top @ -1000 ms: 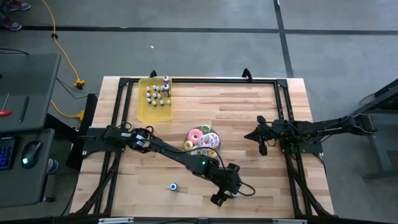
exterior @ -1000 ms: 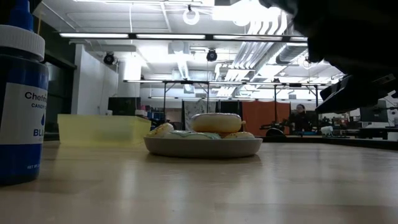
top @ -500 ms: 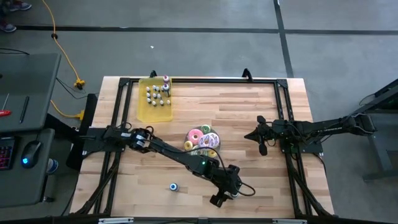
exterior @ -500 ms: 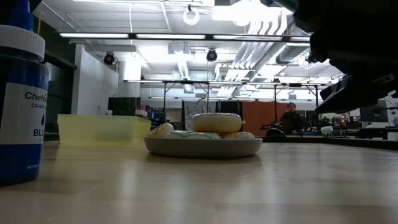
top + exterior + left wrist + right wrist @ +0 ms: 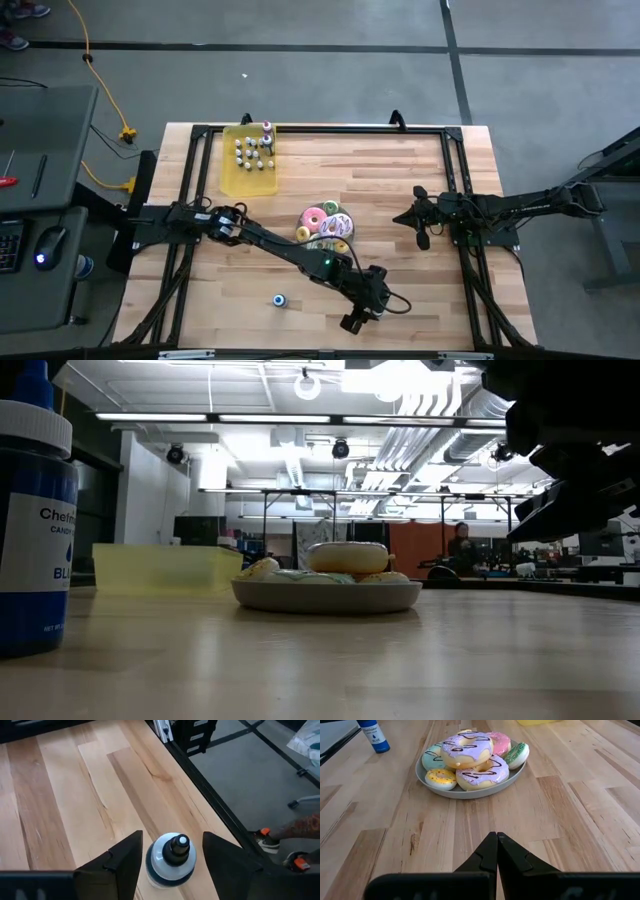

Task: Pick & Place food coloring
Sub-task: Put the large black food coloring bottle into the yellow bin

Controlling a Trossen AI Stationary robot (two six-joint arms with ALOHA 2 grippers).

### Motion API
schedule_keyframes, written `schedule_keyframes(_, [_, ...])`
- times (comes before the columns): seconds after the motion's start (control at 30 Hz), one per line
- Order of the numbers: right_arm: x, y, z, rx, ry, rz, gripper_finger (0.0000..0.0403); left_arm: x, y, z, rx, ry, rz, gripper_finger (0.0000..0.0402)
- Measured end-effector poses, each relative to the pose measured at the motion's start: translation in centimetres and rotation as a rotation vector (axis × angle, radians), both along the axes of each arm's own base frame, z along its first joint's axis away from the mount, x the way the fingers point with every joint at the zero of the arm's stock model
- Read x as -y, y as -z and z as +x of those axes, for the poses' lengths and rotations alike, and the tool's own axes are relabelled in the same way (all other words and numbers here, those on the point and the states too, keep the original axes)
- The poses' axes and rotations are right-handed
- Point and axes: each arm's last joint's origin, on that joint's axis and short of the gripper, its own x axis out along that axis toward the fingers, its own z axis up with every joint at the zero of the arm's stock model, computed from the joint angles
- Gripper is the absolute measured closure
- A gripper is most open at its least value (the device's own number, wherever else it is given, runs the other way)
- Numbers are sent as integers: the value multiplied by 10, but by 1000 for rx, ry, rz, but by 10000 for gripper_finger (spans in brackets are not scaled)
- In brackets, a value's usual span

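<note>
The food coloring bottles (image 5: 254,150) stand in a yellow tray (image 5: 246,178) at the table's far left. One blue bottle (image 5: 281,299) stands alone near the near edge, close and large in the low view (image 5: 35,510). In the left wrist view another bottle (image 5: 171,861), pale blue with a dark cap, stands upright on the wood. My left gripper (image 5: 171,840) is open above it, one finger on each side with a narrow gap. In the high view that gripper (image 5: 351,321) hides this bottle. My right gripper (image 5: 496,845) is shut and waits at the right (image 5: 402,218).
A plate of frosted doughnuts (image 5: 325,228) sits mid-table, straight ahead of my right gripper (image 5: 470,762). The black frame rail and table edge (image 5: 200,795) run close beside the bottle under my left gripper. Bare wood lies between the plate and the near edge.
In the low view my left arm's dark bulk has drawn back a little toward the picture's right. A person far behind the table has walked a short way. The bottles, tray and plate have stayed put.
</note>
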Motion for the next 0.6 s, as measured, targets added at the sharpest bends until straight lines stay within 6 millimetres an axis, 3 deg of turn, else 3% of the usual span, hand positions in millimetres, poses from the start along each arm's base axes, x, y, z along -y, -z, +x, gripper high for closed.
schedule_keyframes(0.6, [0, 0, 0, 0, 0, 0, 402, -1, 1, -1, -17, -4, 8, 203])
